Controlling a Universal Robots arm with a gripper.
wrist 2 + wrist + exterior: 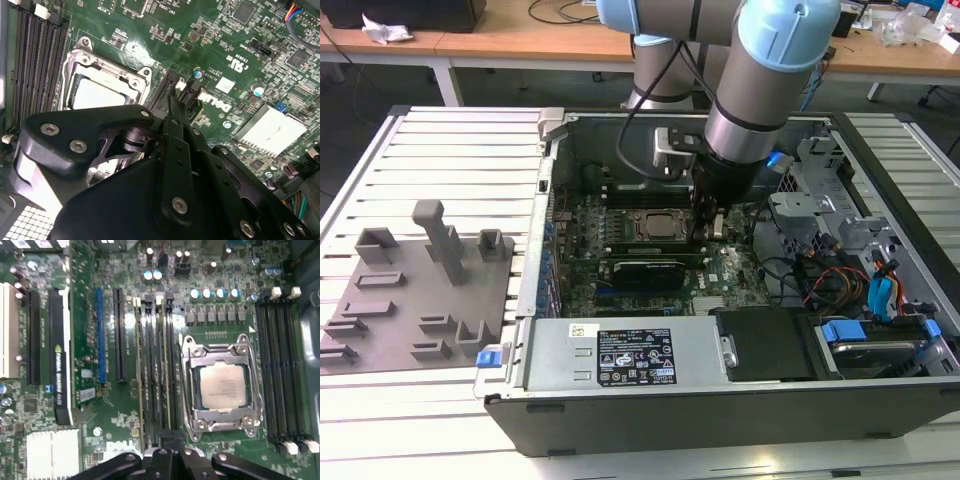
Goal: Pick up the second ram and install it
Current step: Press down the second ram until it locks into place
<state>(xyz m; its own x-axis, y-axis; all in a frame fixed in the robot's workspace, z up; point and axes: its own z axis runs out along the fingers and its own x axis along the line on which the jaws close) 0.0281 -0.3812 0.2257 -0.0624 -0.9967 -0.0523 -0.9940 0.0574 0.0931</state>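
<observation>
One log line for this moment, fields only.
end effector: down at memory slots beside processor | second ram: standing in slot | fixture: outside case, holds no ram

The arm (760, 70) reaches steeply downward, its blue-capped joint uppermost and the silver wrist below it. The black tool (708, 222) points straight down. In the second wrist view its 2 fingers (176, 131) stand pressed close together.

A black-and-white rating label (635, 357) and a small white sticker (582, 330) are carried on the power supply cover (560, 360). A white logo (120, 446) is printed on the green board (125, 425). White lettering runs along the graphics card (60, 375). The remaining print is illegible.
</observation>
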